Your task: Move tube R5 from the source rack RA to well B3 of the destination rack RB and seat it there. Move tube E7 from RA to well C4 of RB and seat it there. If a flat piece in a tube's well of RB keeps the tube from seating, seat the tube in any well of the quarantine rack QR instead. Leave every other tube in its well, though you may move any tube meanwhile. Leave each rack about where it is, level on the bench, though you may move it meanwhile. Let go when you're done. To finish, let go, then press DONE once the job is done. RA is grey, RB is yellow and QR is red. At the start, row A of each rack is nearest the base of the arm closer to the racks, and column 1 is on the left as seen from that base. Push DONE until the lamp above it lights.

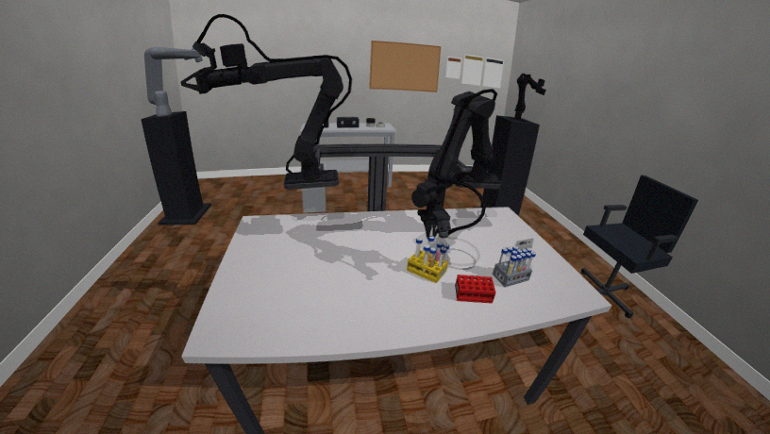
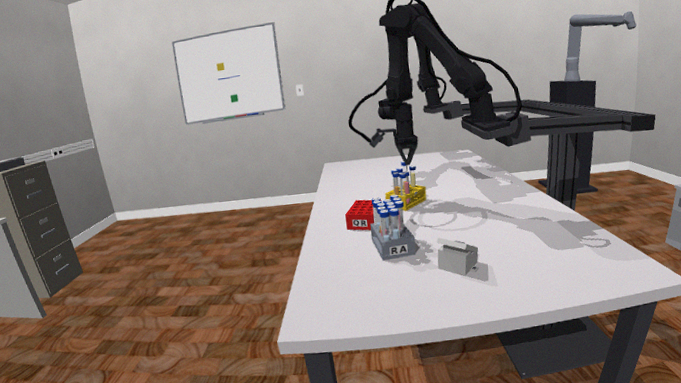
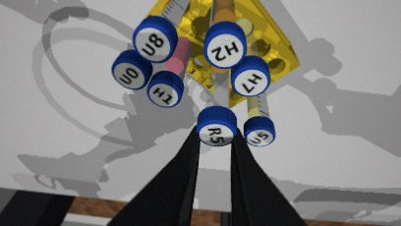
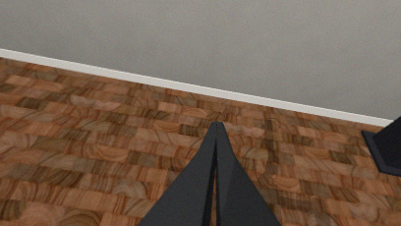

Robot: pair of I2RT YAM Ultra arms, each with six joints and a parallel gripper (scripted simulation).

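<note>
My left gripper (image 1: 430, 234) (image 2: 407, 161) (image 3: 216, 133) is shut on tube R5 (image 3: 214, 117), just below its blue cap. R5 is roughly upright at the yellow rack RB (image 1: 410, 266) (image 2: 421, 196) (image 3: 291, 60). Its lower end is hidden, so I cannot tell whether it is in a well. Several other blue-capped tubes stand in RB. The grey rack RA (image 1: 510, 281) (image 2: 382, 249) holds several tubes; their labels, E7 included, are unreadable. The red rack QR (image 1: 492, 294) (image 2: 351, 219) shows no tubes. My right gripper (image 1: 184, 82) (image 4: 216, 128) is shut and empty.
Tubes U5 (image 3: 259, 133), H7 (image 3: 251, 78), H2 (image 3: 225, 45) and H1 (image 3: 165, 90) stand close around R5. A small grey box (image 2: 453, 258) stands beside RA on the white table (image 1: 302, 312). QR lies between RB and RA, towards the table's long edge.
</note>
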